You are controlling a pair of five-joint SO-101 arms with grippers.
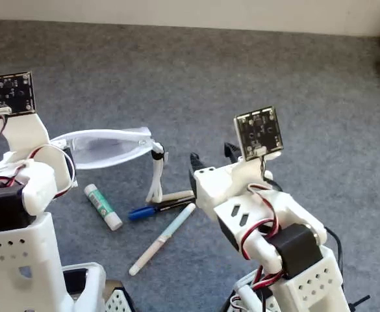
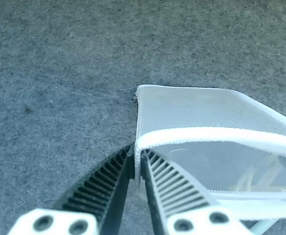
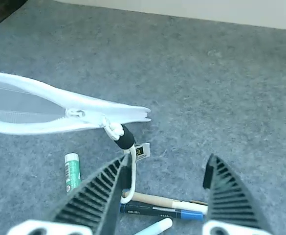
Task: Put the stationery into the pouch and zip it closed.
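Looking down from the high view, the loading step is only just beginning: the pouch (image 1: 108, 146) is held up unzipped over the grey mat (image 1: 274, 84), while the glue stick (image 1: 102, 207), blue marker (image 1: 152, 210), beige pen (image 1: 177, 195) and white pen (image 1: 162, 239) are all lying outside it, close to its zip end. The right gripper (image 1: 212, 158) is hovering beside the pens. The next move, I'd say, is calling for a clean drop onto one pen, keeping clear of the pull strap (image 1: 155, 177).

Switching to the left wrist view, the left gripper (image 2: 135, 152) is pinching the pouch's white rim at its end corner, jaws clenched on the binding.

Moving to the right wrist view, the right gripper is hanging with jaws spread wide, grasping nothing, with one finger sitting just beside the strap and the marker and beige pen lying near the gap.
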